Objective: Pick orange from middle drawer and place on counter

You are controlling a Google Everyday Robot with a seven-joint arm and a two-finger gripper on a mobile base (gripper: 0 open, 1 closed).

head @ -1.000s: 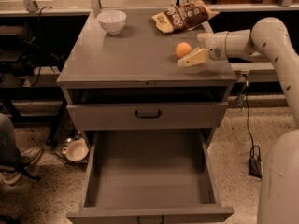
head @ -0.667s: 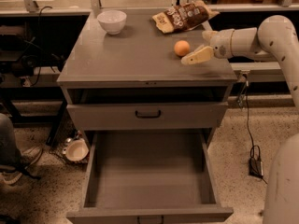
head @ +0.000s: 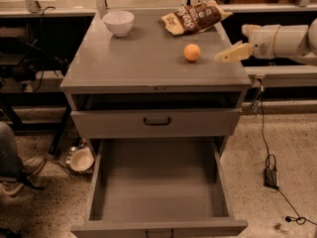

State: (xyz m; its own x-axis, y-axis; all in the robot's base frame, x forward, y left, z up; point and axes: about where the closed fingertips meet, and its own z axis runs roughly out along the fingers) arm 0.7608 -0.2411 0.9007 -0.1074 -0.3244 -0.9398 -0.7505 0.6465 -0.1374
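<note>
Already on top: the orange (head: 192, 52) sits on the counter (head: 124, 66), free-standing, with nothing touching it. Gripper (head: 231, 53) lies to the right of the orange at about the same height, near but clearly apart, with a strip of bare grey top between them. Its cream tip points leftward at the orange, tilted slightly down. The claw is apart; it is clamped on nothing. Single arm, so no question of which is nearer. Orange is round, so no long axis to line up with, and any line of approach would serve. Middle drawer (head: 158, 182) stands pulled out well below and in front of the orange, grey floor showing, no fruit in it. Judgement: the placing looks done. What remains, if anything, is for the arm to clear rightward, away from the orange, without nudging it, since a round fruit on a smooth top would roll. Behind the orange, just apart, lies a crumpled snack bag (head: 194, 18) in brown and pale print; lettering is present but not legible. White bowl (head: 119, 22) stands well to the left of and behind the orange. No other writing seen.
</note>
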